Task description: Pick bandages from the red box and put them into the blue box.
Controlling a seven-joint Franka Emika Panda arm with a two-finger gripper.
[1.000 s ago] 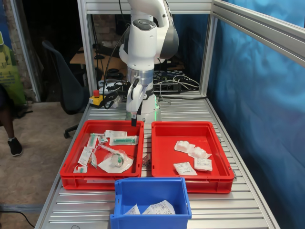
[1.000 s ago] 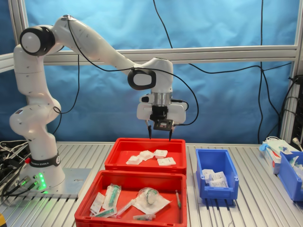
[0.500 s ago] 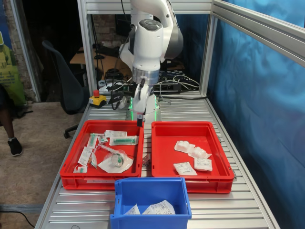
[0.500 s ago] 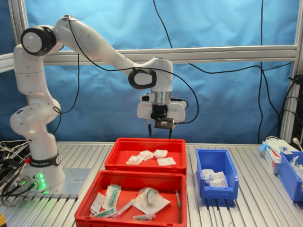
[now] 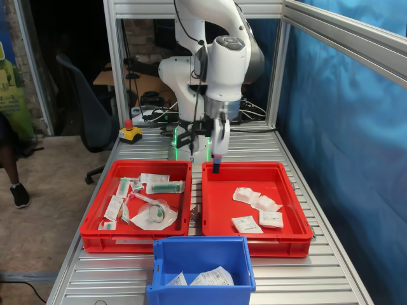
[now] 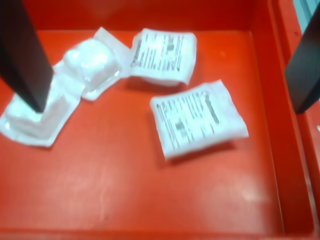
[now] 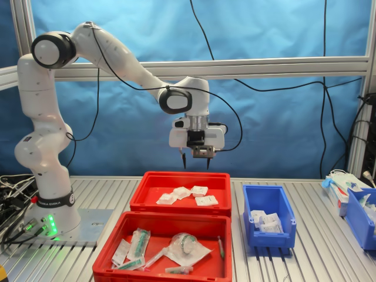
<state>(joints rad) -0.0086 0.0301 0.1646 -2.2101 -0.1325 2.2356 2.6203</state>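
My gripper (image 5: 217, 166) is open and empty, hovering above the far edge of the red box (image 5: 253, 243). That box is the right tray in the first exterior view and the back tray (image 7: 179, 174) in the second exterior view. Several white bandage packets (image 5: 247, 223) lie in it, also visible in the second exterior view (image 7: 199, 190). In the wrist view the dark fingers (image 6: 22, 55) stand wide apart over the packets (image 6: 197, 117). The blue box (image 5: 202, 291) stands in front of the red trays and holds a few packets (image 5: 213, 277). It also shows in the second exterior view (image 7: 269, 239).
A twin red tray (image 5: 133, 241) holds green syringe packs (image 5: 165, 187) and a clear mask (image 5: 156, 215); it also shows in the second exterior view (image 7: 158, 217). A second blue bin (image 7: 361, 214) and a white box (image 7: 341, 182) sit at the second exterior view's right. Aluminium posts frame the table.
The gripper has swung towards the first exterior view's right, from over the syringe tray's far corner to over the bandage tray's far edge. It stays open and empty.
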